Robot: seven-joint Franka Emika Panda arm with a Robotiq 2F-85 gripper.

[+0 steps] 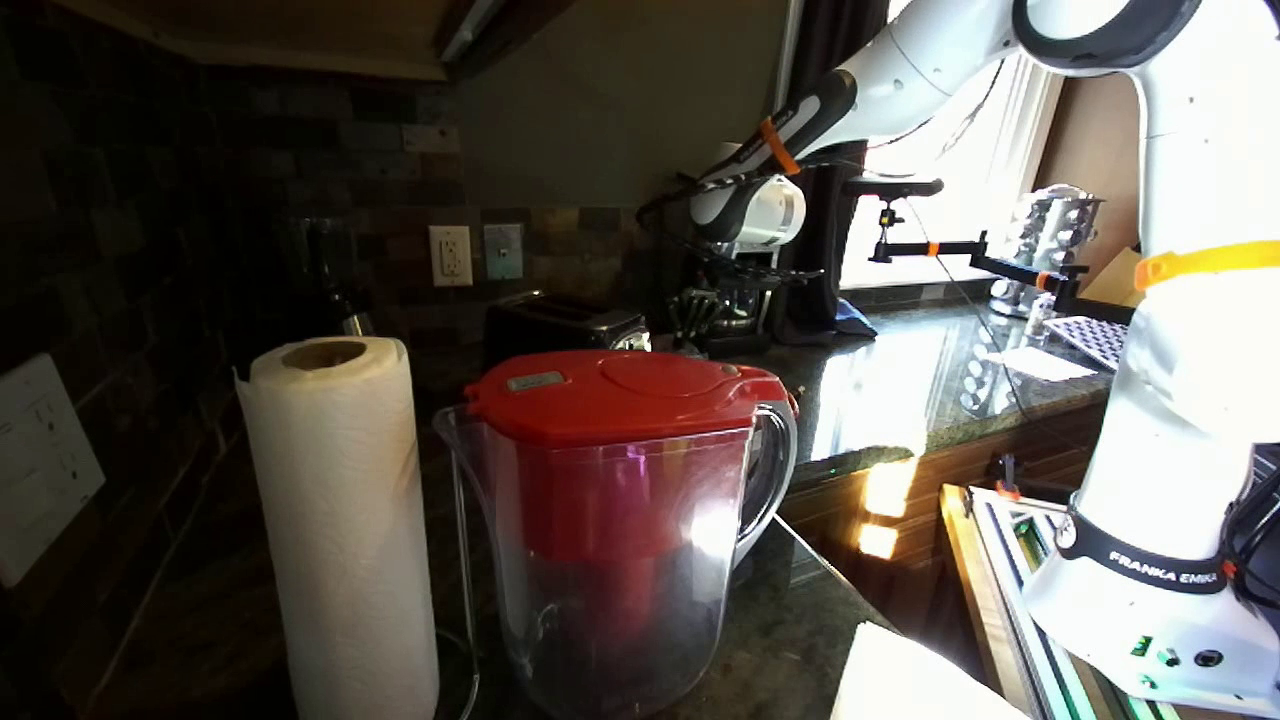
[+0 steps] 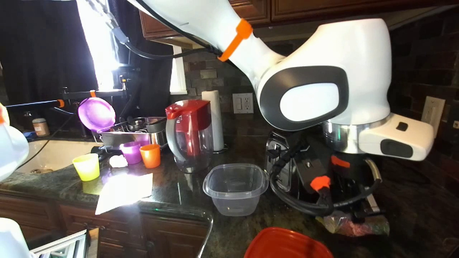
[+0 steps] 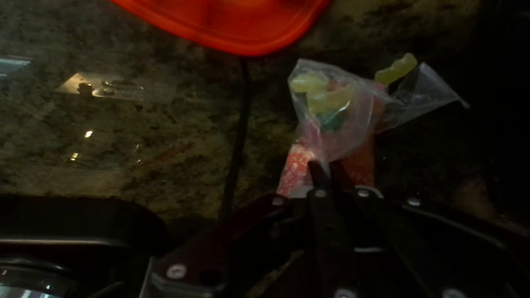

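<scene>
Along the desk (image 2: 229, 231), at left in an exterior view, yellow cup (image 2: 86, 167), purple cup (image 2: 131, 153) and orange cup (image 2: 150, 156) upright together, perhaps parked out of the way. Next, red-topped pitcher (image 2: 193, 138) just in front of paper towel roll (image 2: 217, 123), both upright, likely for easy reach. Farther right, clear tub (image 2: 235, 205) with mouth up and uncovered, near red lid (image 2: 287, 246) lying flat. At far right, close up in the wrist view, claw (image 3: 326, 167) with fingertips tight together on thin film of bag of gummies (image 3: 341, 109), near the same lid; probably nipped there because of loose plastic, easier to pinch than lumpy contents. Bag resting on the desk, not lifted.
</scene>
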